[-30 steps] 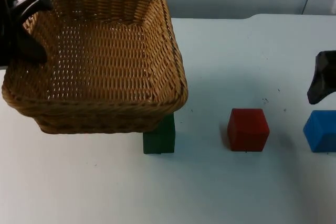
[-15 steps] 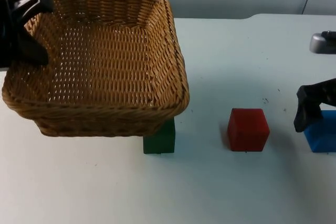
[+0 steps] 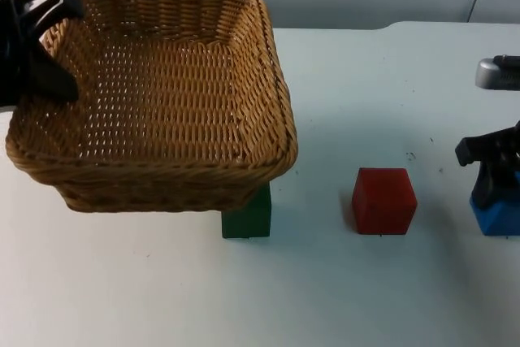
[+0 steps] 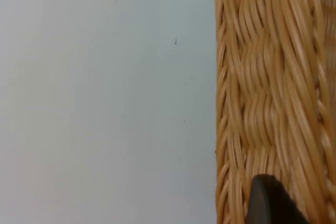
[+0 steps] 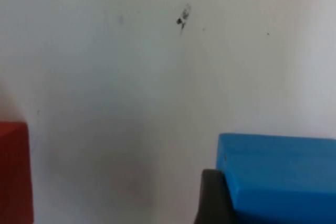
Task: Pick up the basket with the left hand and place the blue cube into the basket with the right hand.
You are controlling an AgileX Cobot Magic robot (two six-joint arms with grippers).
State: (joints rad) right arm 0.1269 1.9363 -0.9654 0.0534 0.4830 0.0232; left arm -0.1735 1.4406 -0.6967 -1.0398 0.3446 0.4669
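Basket (image 3: 154, 95) hangs tilted in the top view, gripped at its far-left rim by the left gripper (image 3: 36, 46), half hiding the green cube (image 3: 248, 215). Since a second ago the right gripper (image 3: 496, 170) has dropped onto the edge-cropped blue cube (image 3: 496, 215), beside the red cube (image 3: 383, 201)

Left wrist view: a fingertip (image 4: 270, 203) presses the wicker wall (image 4: 273, 93)

Right wrist view: one finger (image 5: 212, 198) touches the blue cube (image 5: 281, 174); whether the grip has closed cannot be told

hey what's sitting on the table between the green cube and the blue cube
A red cube stands alone between the green cube and the blue cube, touching neither, as the top view shows; white table lies bare on either side of it.
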